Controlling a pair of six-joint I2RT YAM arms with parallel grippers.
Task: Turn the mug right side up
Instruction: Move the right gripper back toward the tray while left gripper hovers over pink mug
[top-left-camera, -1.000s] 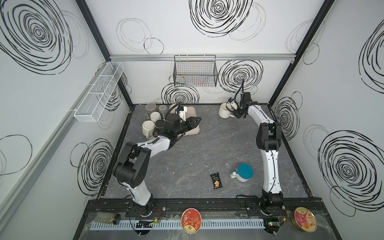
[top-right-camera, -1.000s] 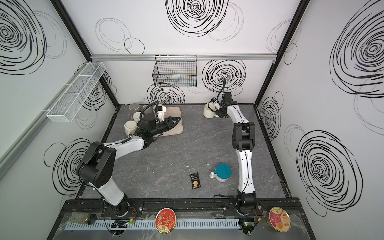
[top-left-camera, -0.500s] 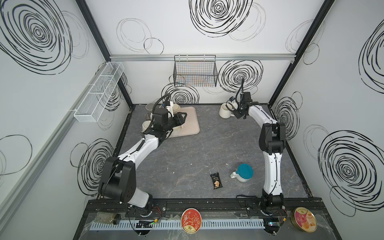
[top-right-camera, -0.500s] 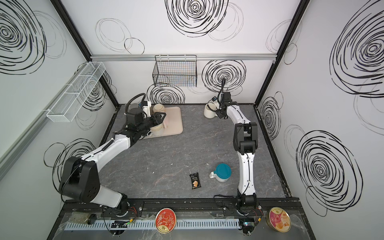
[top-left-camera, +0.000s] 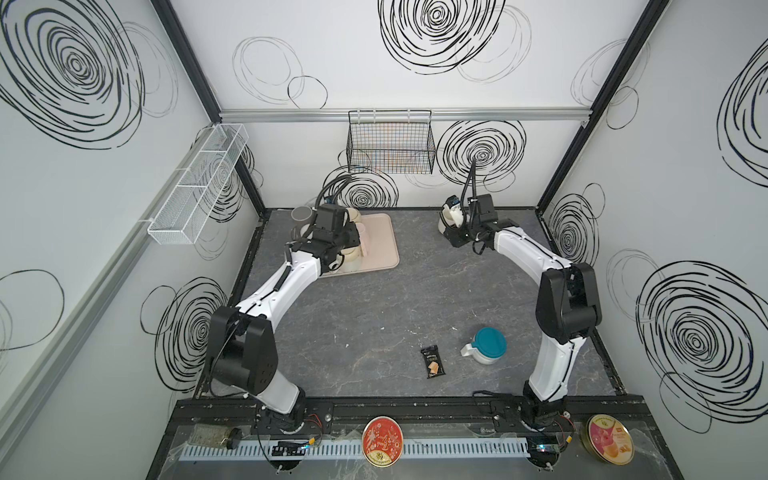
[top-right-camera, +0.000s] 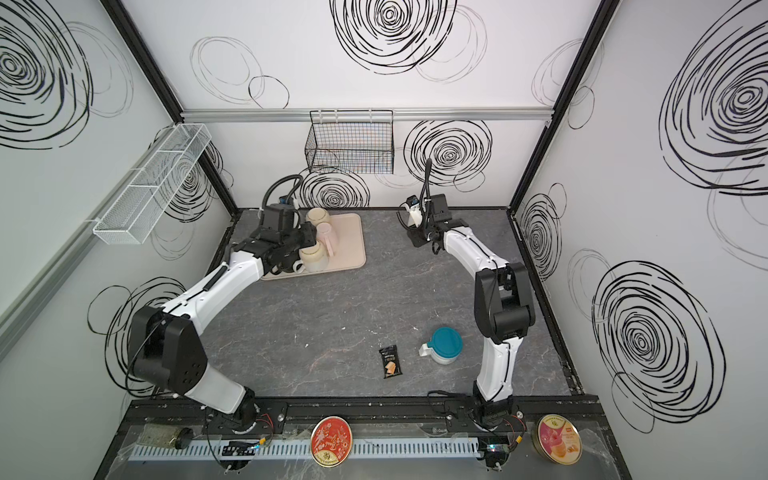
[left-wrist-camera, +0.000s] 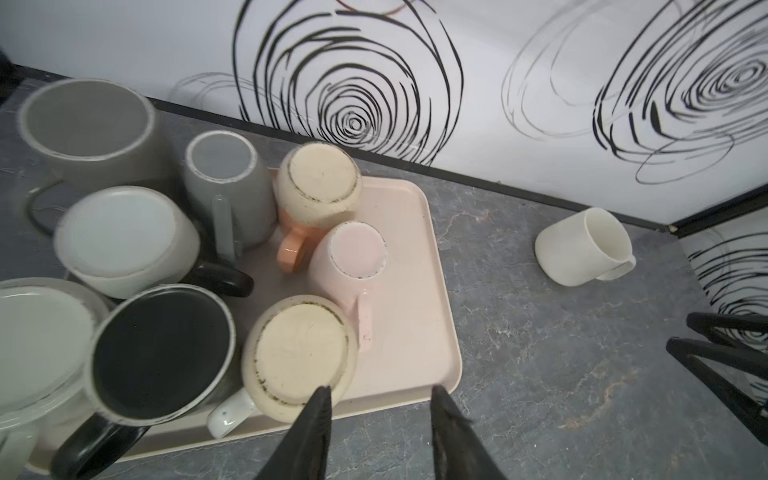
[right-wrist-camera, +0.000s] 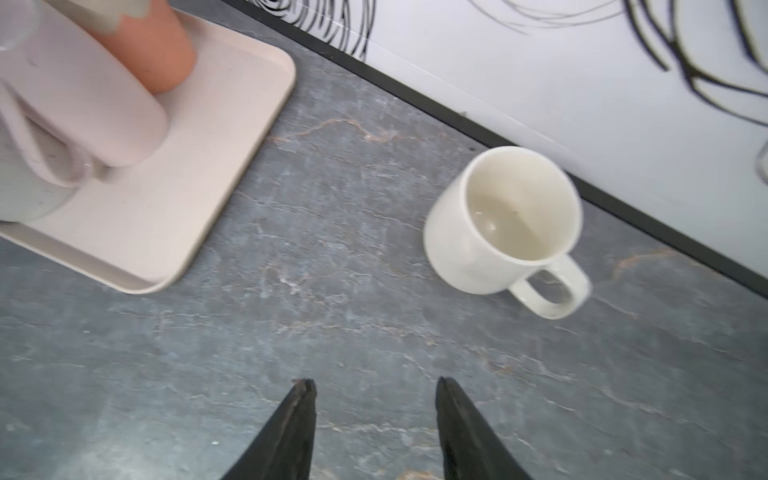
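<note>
Jaws, both arms: parted, empty; white mug (right-wrist-camera: 494, 232) on grey marbled tabletop (right-wrist-camera: 332, 332) near swirl-patterned wall (right-wrist-camera: 540, 62).

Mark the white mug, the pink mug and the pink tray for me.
white mug (right-wrist-camera: 461, 249): right wrist view, outer side wall.
pink mug (left-wrist-camera: 356, 249): left wrist view, upturned base.
pink tray (left-wrist-camera: 413, 332): left wrist view, bare floor beside the mug's handle.

Open tabletop (right-wrist-camera: 332, 299) lies between crowded tray (right-wrist-camera: 195, 183) and white mug (right-wrist-camera: 465, 253).
</note>
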